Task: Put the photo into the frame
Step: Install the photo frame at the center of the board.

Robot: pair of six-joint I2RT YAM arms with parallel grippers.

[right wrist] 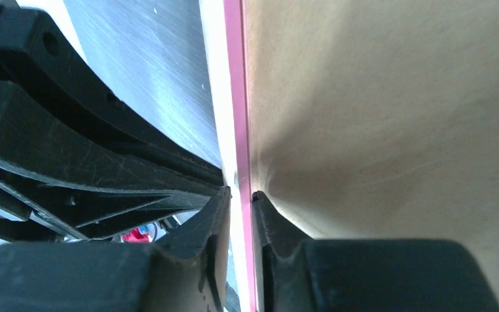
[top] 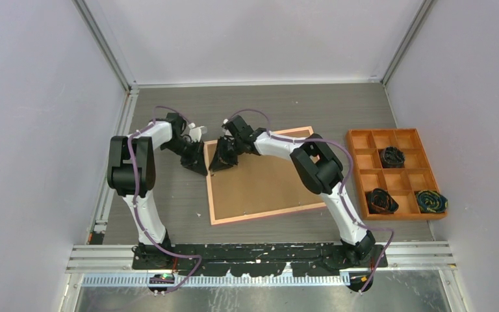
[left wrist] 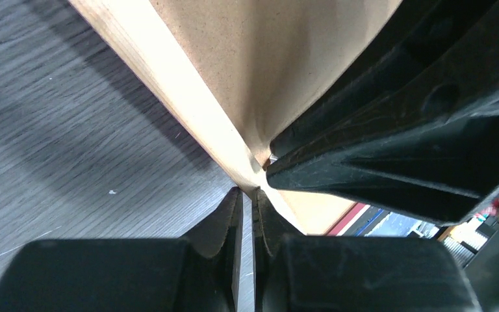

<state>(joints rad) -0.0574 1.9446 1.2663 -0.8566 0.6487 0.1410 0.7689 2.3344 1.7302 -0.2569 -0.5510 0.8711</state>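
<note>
Both tools crowd the left edge of the frame (top: 266, 213), left tool (left wrist: 247, 198) pressed together against its wooden edge, right tool (right wrist: 239, 195) narrowly straddling the pink rim (can't tell if it's pinching), frame lying back-up mid bench (top: 169, 110), long axis left-to-right, photo not visible.

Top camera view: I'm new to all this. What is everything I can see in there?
frame: one, pink and tan edge, lying back-up mid-table
backing board: one, brown, inside the frame
compartment tray: one, orange, right side of table
coiled bundles: three, dark, each in its own tray compartment
table: one, grey wood-grain
left arm, right arm: white and black, bases at near edge
left gripper: black, shut, tips at frame's left edge
right gripper: black, fingers either side of frame's pink edge
</note>
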